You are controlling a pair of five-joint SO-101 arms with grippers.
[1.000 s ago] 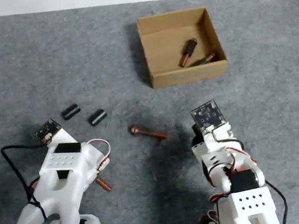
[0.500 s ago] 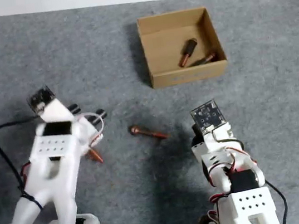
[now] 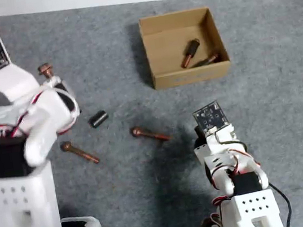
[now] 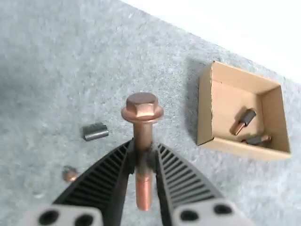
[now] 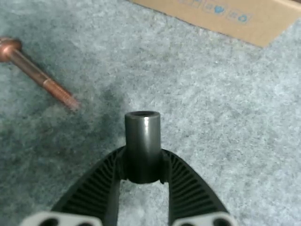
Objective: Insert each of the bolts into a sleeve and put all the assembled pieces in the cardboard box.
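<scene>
My left gripper (image 4: pixel 142 147) is shut on a copper bolt (image 4: pixel 142 123), held head-up high above the carpet; the high view has that bolt (image 3: pixel 45 69) at the far left. Below it lie one black sleeve (image 4: pixel 95 131) (image 3: pixel 99 119) and a loose bolt (image 3: pixel 79 152). A second loose bolt (image 3: pixel 150 134) (image 5: pixel 37 73) lies mid-carpet. My right gripper (image 5: pixel 142 157) is shut on an upright black sleeve (image 5: pixel 142 141), low over the carpet near that bolt. The cardboard box (image 3: pixel 156 50) (image 4: pixel 209 108) holds two assembled pieces (image 3: pixel 190 52) (image 3: pixel 209 59).
Grey carpet covers the table. The box's near wall (image 5: pixel 221 14) stands just beyond my right gripper. A white wall borders the far edge. The raised left arm (image 3: pixel 22 127) hides part of the carpet on the left.
The left arm has risen and swung toward the far left with the bolt in its grip, uncovering a loose bolt on the carpet. The right arm has kept still.
</scene>
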